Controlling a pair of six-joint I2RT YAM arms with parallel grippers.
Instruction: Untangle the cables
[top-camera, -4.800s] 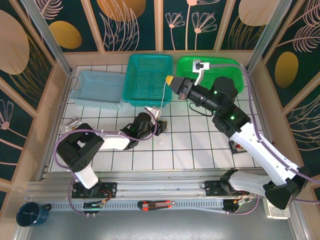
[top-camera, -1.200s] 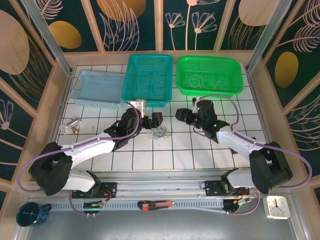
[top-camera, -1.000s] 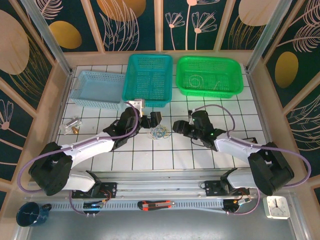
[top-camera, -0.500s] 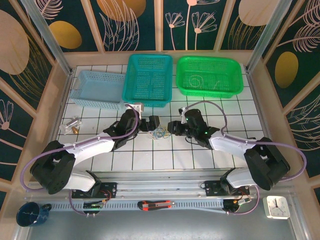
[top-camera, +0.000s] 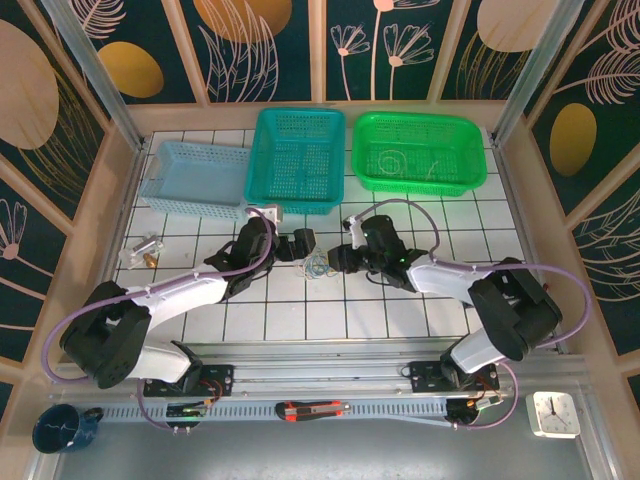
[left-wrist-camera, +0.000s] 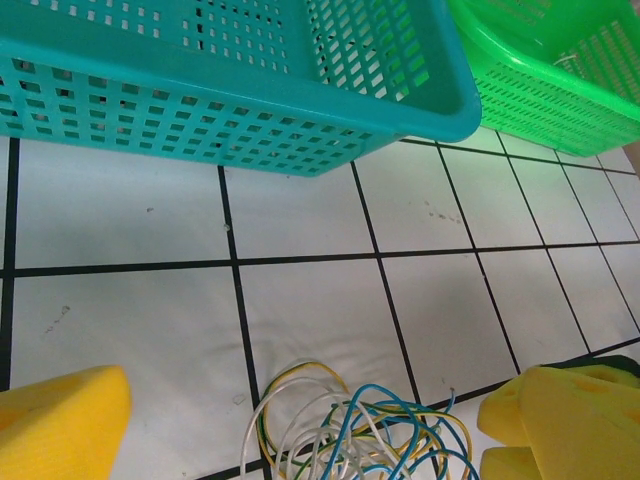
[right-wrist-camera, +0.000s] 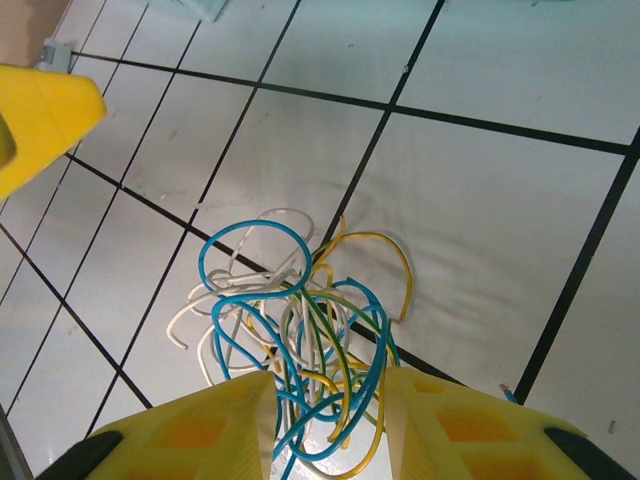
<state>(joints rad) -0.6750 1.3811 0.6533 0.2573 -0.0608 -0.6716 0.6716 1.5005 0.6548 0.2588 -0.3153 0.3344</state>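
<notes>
White tiled tabletop (top-camera: 330, 320) with the cables (right-wrist-camera: 300, 330) caught between two facing tools: left gripper (left-wrist-camera: 300, 400) spread wide, tangle just beyond its fingers; right gripper (right-wrist-camera: 325, 390) unclenched astride the nearest loops; best closed on one strand only, then drawn apart gently.

White tiled table (top-camera: 330, 315), cables (top-camera: 319, 265) mid-table, blue basket (top-camera: 190, 207), teal basket (top-camera: 295, 203), green basket (top-camera: 418, 187) behind

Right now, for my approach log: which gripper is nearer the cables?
Right, narrowly. The right gripper has the cables between its fingers; the left gripper hangs open at their other side.
</notes>
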